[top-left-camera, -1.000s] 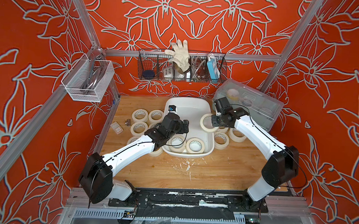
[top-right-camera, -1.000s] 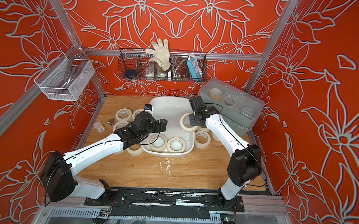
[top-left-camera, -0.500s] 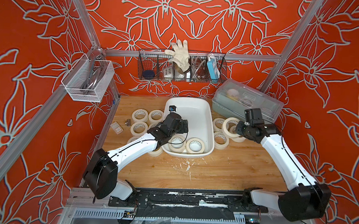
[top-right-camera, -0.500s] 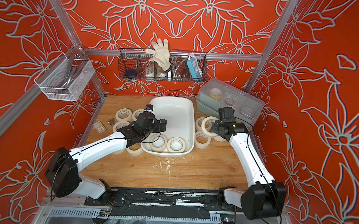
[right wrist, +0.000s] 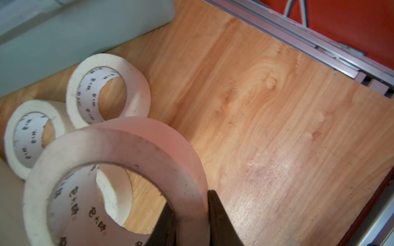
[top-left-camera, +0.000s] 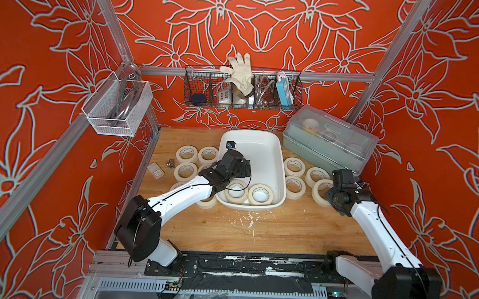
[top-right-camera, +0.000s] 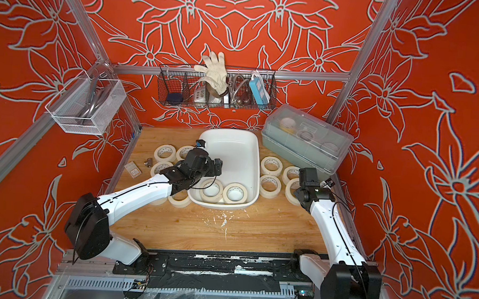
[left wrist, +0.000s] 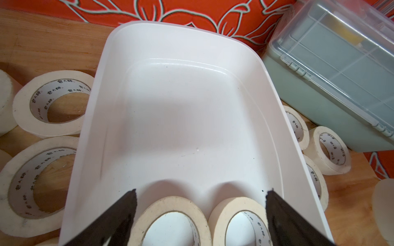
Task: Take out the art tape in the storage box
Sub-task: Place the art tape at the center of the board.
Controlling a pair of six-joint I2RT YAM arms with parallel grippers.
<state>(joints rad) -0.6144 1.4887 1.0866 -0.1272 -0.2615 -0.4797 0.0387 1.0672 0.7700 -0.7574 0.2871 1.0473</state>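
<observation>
As both top views look down on the counter, storage box: the white tub lies in the middle, and its far part is bare.
Top views, art tape: two rolls lie flat, side by side, against the near wall of the storage box. More rolls lie flat on the counter on both sides of it.
Top views, left gripper: hangs over the storage box, just beyond the two rolls.
Top views, right gripper: at the right side of the counter, near the grey-green box, with the held roll at its tip.
Left wrist view, left gripper: jaws stand wide apart and grip nothing. The two rolls lie between the fingertips.
Left wrist view, storage box: floor is bare beyond the two rolls.
Right wrist view, right gripper: closed tight on the wall of the held roll, one finger inside the ring, one outside.
Right wrist view, held roll: tilted, outside the storage box. Whether it touches the counter cannot be told. Two other rolls lie flat just beyond it, beside the grey-green box.
</observation>
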